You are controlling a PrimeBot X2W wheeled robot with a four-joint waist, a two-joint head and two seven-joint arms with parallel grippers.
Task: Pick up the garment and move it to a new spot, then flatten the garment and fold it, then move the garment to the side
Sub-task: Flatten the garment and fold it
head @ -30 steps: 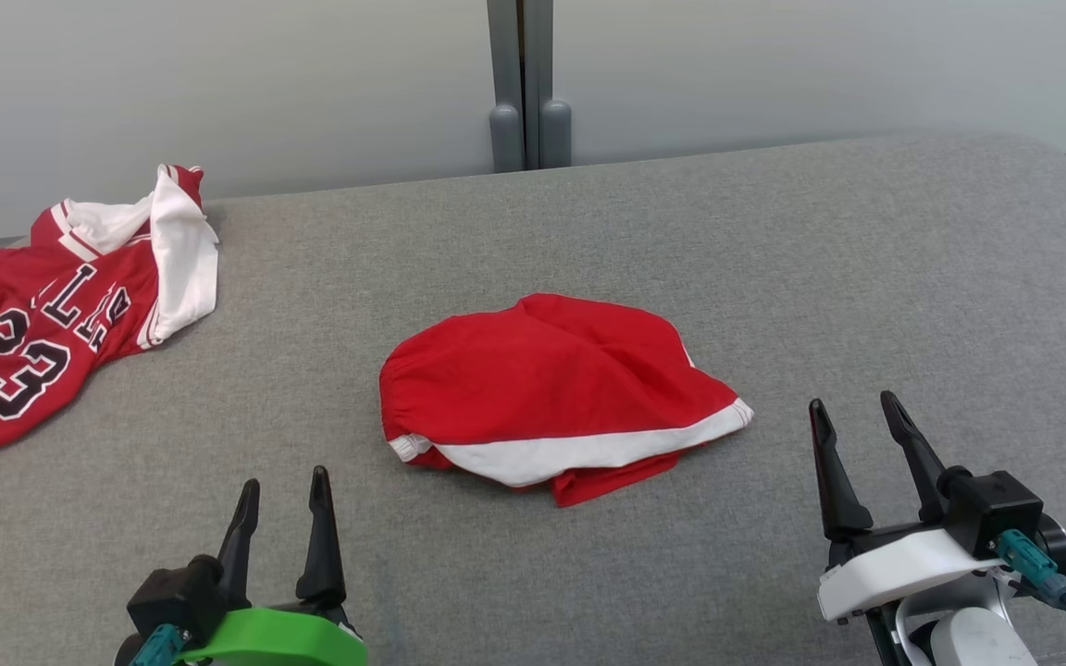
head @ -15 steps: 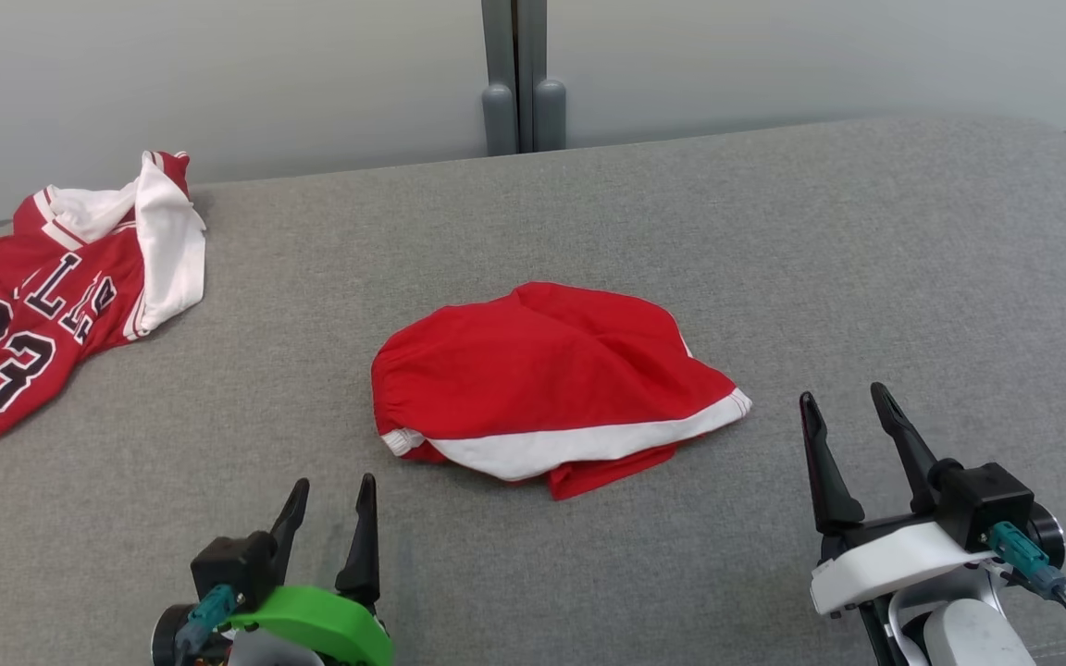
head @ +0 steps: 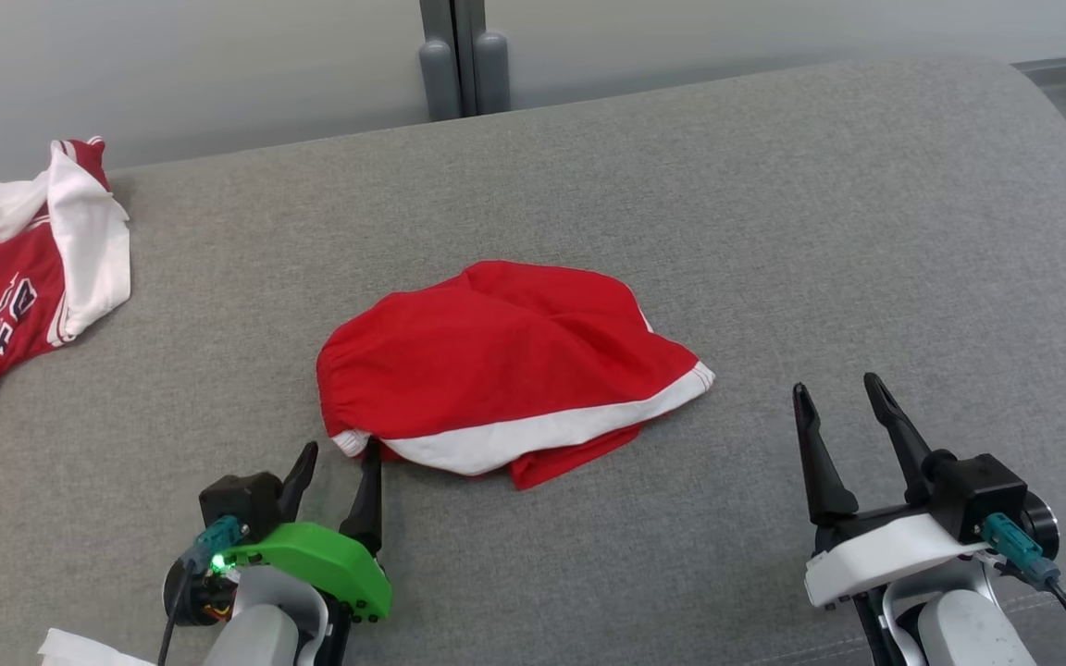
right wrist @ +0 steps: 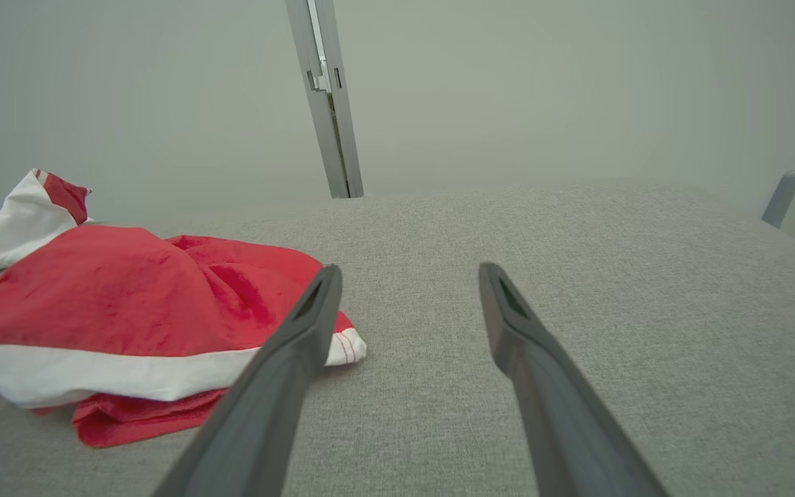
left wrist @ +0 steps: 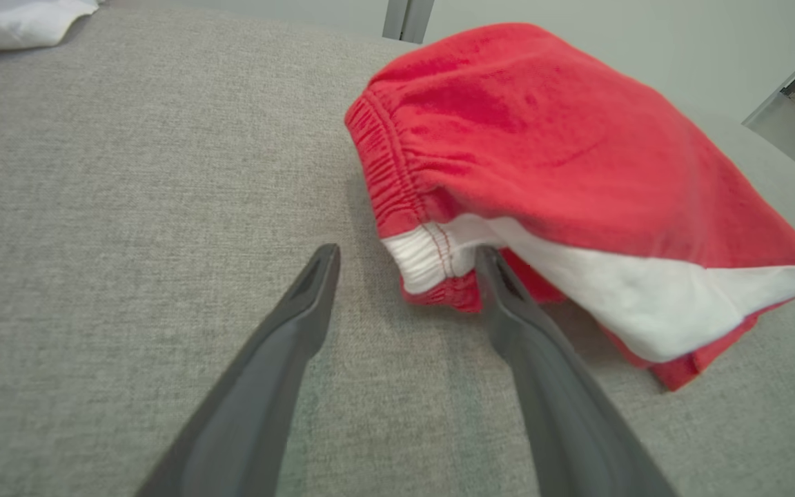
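The garment [head: 496,361] is a pair of red shorts with a white side stripe, lying crumpled in the middle of the grey padded surface [head: 774,231]. My left gripper [head: 340,450] is open at its near-left corner. In the left wrist view the left gripper [left wrist: 408,254] straddles the white waistband end of the garment [left wrist: 542,159], and the right fingertip touches the cloth. My right gripper [head: 836,387] is open, low over the surface, right of the garment and apart from it. In the right wrist view the right gripper [right wrist: 409,269] has the garment [right wrist: 114,297] to its left.
A red jersey [head: 6,296] with white sleeves and dark lettering lies at the far left, also seen as the jersey [right wrist: 18,214] behind the shorts and the white cloth [left wrist: 18,17] at the top left. A grey post [head: 454,55] stands behind the surface's far edge.
My left gripper has moved forward and to the right, up to the garment's waistband corner. The head camera has shifted, sliding the whole scene left. The right gripper has kept its place.
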